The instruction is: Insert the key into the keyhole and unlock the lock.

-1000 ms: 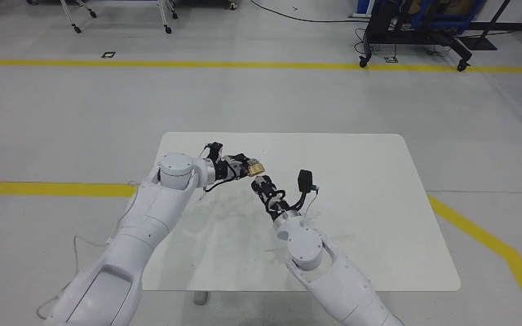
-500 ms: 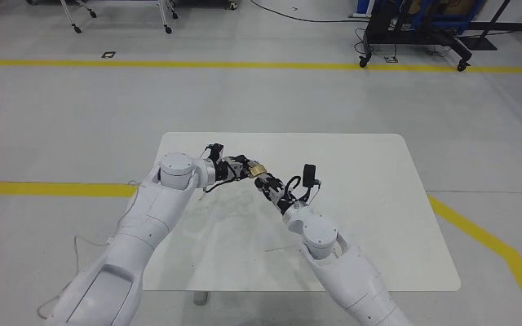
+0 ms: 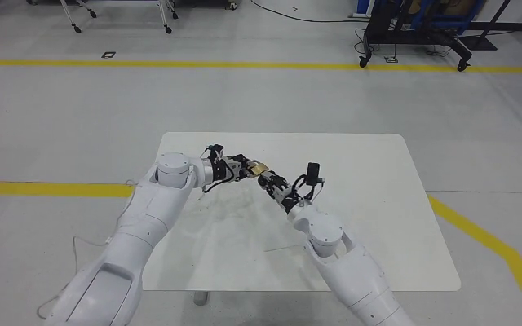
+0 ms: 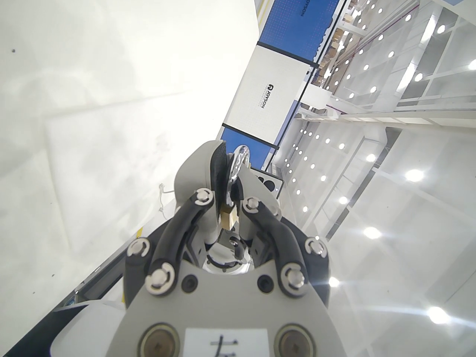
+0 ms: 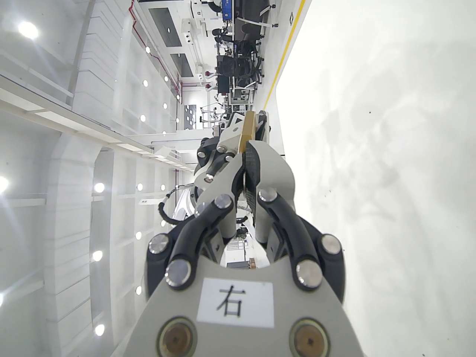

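A small brass padlock [image 3: 258, 169] with a silver shackle [image 4: 238, 159] hangs above the white table [image 3: 375, 163], and my left gripper [image 3: 248, 169] is shut on it. Its brass body [image 4: 227, 218] sits between the left gripper's [image 4: 230, 172] pads. My right gripper [image 3: 266, 178] is just in front of the lock, fingers shut, tips almost touching it. From the right wrist, the lock's brass edge [image 5: 247, 128] stands straight ahead of the right gripper [image 5: 246, 158]. The key is hidden between the right pads. Whether it sits in the keyhole cannot be seen.
Both arms meet above the table's middle left. The table's bare top stretches out to the right [image 3: 383, 212] and toward the front edge [image 3: 228, 269]. Grey floor with yellow lines [image 3: 245, 63] surrounds the table; wheeled racks [image 3: 416, 33] stand far behind.
My right gripper has moved up toward the padlock and now sits against it. The left arm with the lock has barely shifted.
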Available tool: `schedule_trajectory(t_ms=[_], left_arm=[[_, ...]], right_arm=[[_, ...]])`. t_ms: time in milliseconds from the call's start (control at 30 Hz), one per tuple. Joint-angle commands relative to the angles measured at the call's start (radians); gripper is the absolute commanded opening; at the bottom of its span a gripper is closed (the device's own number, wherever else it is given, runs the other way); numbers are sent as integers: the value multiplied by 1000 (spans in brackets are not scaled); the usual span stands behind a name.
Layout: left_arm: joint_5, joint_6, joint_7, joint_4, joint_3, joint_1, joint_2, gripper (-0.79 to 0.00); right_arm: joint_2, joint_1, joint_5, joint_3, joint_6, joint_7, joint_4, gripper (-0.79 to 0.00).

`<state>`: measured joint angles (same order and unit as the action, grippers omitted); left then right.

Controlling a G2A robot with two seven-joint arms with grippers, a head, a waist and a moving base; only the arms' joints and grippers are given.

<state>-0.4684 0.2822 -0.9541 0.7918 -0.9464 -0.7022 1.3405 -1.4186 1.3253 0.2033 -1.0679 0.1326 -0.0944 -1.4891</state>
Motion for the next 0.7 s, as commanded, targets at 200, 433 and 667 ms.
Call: schedule_trajectory(t_ms=[200, 433, 667], left_arm=[[6, -4, -34, -8, 4, 6, 1, -785], [9, -6, -43, -11, 5, 9, 2, -785], [12, -9, -47, -12, 3, 8, 2, -785]], right_arm=[[7, 16, -20, -28, 10, -24, -19, -785], [8, 27, -32, -30, 20, -26, -36, -665], [8, 37, -33, -32, 21, -30, -51, -674]])
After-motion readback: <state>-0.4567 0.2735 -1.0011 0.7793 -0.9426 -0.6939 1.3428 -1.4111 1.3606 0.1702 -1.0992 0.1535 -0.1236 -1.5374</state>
